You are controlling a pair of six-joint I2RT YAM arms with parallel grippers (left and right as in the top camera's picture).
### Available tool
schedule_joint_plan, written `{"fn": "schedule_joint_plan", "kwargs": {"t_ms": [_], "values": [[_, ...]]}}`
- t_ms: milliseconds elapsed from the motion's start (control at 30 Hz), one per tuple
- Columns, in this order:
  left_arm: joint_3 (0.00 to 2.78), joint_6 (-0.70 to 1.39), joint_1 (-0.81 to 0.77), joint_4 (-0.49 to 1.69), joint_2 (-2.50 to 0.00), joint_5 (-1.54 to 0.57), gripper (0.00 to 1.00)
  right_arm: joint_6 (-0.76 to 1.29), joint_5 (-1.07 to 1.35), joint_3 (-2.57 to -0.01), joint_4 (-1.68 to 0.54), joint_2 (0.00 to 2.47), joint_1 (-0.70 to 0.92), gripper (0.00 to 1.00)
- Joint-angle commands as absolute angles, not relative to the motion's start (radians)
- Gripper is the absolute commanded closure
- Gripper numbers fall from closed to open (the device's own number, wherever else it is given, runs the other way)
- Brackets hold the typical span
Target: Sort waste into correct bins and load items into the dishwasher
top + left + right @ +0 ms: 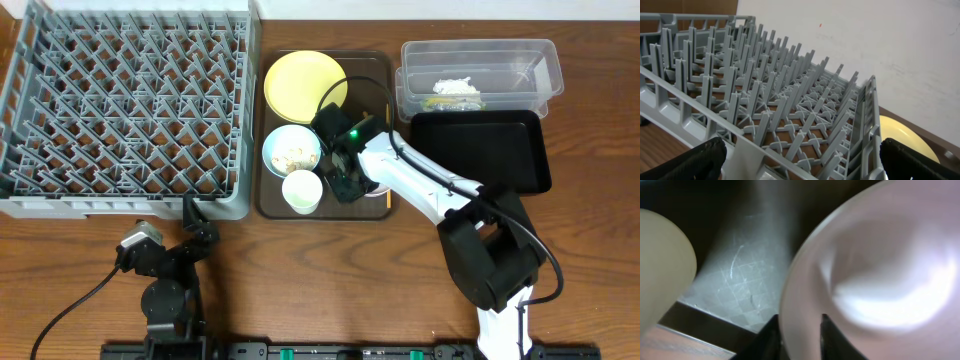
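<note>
While the dish rack [130, 100] at the table's far left corner holds nothing between its pegs, the overhead view puts every dish it shows on the brown serving tray [372, 80] at the middle of the table. The yellow plate [303, 82] lies at the tray's far edge. The light blue bowl [292, 150], with grains in it, sits by the left edge and the white cup [302, 192] near the front edge. At the far right corner the clear tub [530, 60] already has crumpled paper [455, 88] and a greenish scrap [440, 102] in it, while the black tray [480, 150] just in front of it is bare. The right gripper [345, 172] hangs low over the serving tray's right half. The left gripper [192, 212] is parked by the table's front edge.

From the left wrist, that gripper's fingers are spread wide apart with nothing between them, facing the rack.

From the right wrist, the two fingers are opening at the rim of the small white bowl [880, 270], one inside and one outside, with the cup just beside it.

I judge the sorting partly done and the loading not begun.
</note>
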State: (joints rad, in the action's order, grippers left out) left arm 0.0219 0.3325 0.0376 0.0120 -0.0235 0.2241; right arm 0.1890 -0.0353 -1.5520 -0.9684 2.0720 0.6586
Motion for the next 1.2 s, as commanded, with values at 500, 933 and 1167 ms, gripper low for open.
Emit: {"fn": "schedule_joint_plan", "kwargs": {"t_ms": [500, 933, 1167], "values": [[0.004, 0.315, 0.033, 0.051, -0.024, 0.25, 0.0, 0.242, 0.022, -1.761, -0.843, 2.037, 0.646, 0.34], [0.004, 0.315, 0.033, 0.051, -0.024, 0.25, 0.0, 0.479, 0.027, -1.761, -0.676, 2.126, 0.699, 0.41], [0.004, 0.315, 0.033, 0.051, -0.024, 0.25, 0.0, 0.527, -0.019, -1.761, -0.677, 2.15, 0.699, 0.46]]}}
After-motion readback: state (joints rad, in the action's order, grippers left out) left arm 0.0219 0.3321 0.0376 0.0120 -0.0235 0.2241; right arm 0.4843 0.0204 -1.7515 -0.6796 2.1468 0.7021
